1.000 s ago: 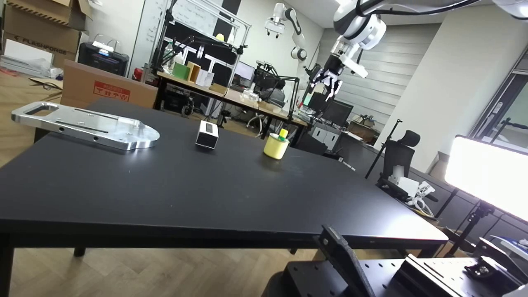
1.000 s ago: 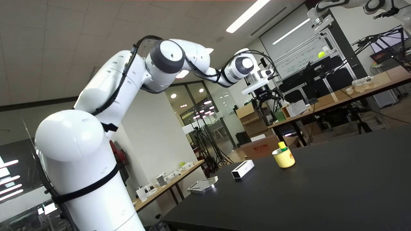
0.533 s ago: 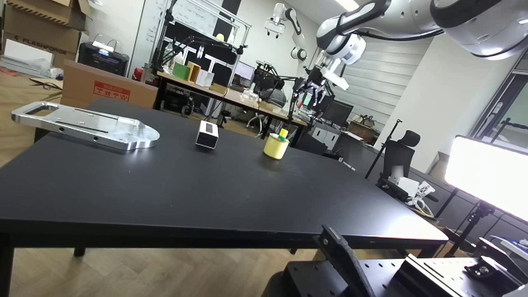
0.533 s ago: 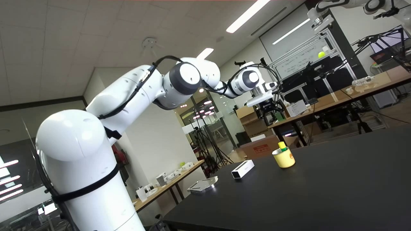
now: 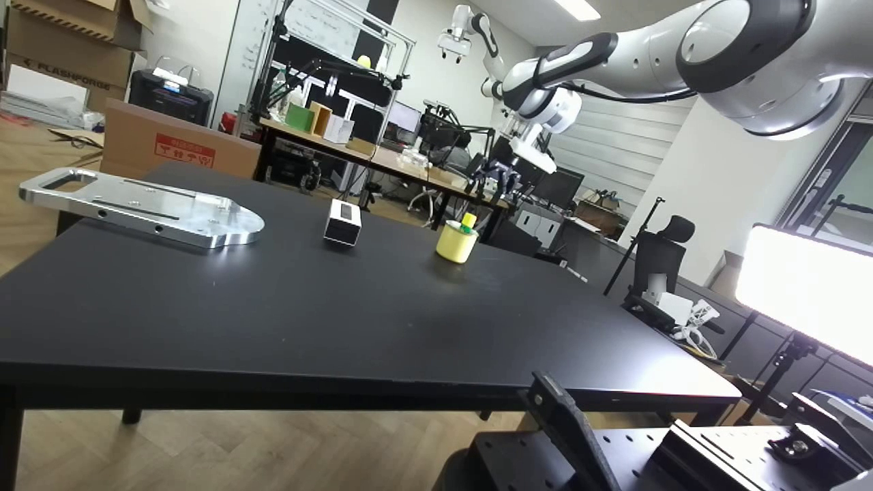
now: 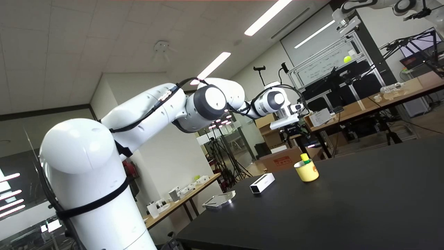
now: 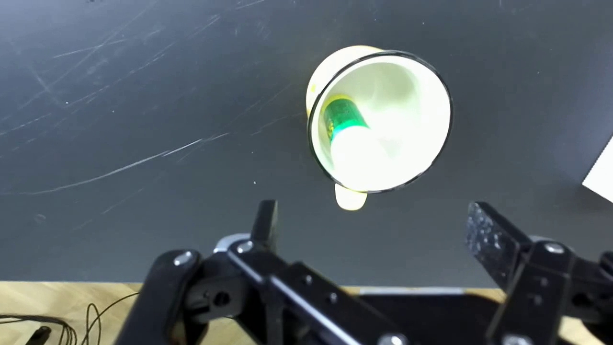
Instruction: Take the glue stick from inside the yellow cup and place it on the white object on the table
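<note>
Can see in the wrist view a black hand (image 7: 373, 223) with fingers spread wide, and beyond the fingertips the yellow cup (image 7: 385, 86), with the glue stick (image 7: 346, 119) tilted inside, green at the base and washed out above. In both exterior views, can make out its yellow end poking above the rim, and the hand higher than the cup and apart. Can see on the dark worktop (image 5: 382, 320) a white box (image 5: 343, 221) with a black face, between cup and metal plate (image 5: 157, 201).
</note>
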Motion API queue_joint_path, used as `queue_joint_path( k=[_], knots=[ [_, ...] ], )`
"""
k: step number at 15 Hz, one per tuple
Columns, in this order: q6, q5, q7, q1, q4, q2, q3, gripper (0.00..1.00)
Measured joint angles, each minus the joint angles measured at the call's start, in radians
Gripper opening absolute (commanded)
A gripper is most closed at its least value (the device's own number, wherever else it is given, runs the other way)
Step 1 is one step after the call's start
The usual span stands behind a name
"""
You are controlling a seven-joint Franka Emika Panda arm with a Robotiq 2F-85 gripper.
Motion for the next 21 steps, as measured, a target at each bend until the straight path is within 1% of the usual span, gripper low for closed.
queue_joint_path(
  k=[7, 8, 9, 12, 13, 15, 16, 18, 19, 21],
  knots=[
    [-0.024, -0.001, 0.0, 0.003, 0.069, 0.074, -0.001, 1.0],
    [-0.024, -0.001, 0.0, 0.003, 0.073, 0.08, -0.002, 0.75],
    [-0.025, -0.001, 0.0, 0.004, 0.075, 0.083, -0.002, 0.74],
    [-0.025, -0.001, 0.0, 0.006, 0.08, 0.093, -0.003, 0.53],
    [-0.025, -0.001, 0.0, 0.007, 0.085, 0.098, -0.003, 0.45],
    [-0.025, -0.002, 0.0, 0.01, 0.088, 0.104, -0.004, 0.33],
    [-0.025, -0.002, 0.0, 0.012, 0.089, 0.106, -0.005, 0.25],
    [-0.024, -0.003, 0.0, 0.016, 0.089, 0.109, -0.008, 0.12],
    [-0.024, -0.004, 0.0, 0.019, 0.09, 0.109, -0.011, 0.08],
    [-0.024, -0.004, 0.0, 0.023, 0.091, 0.109, -0.018, 0.08]
  ],
)
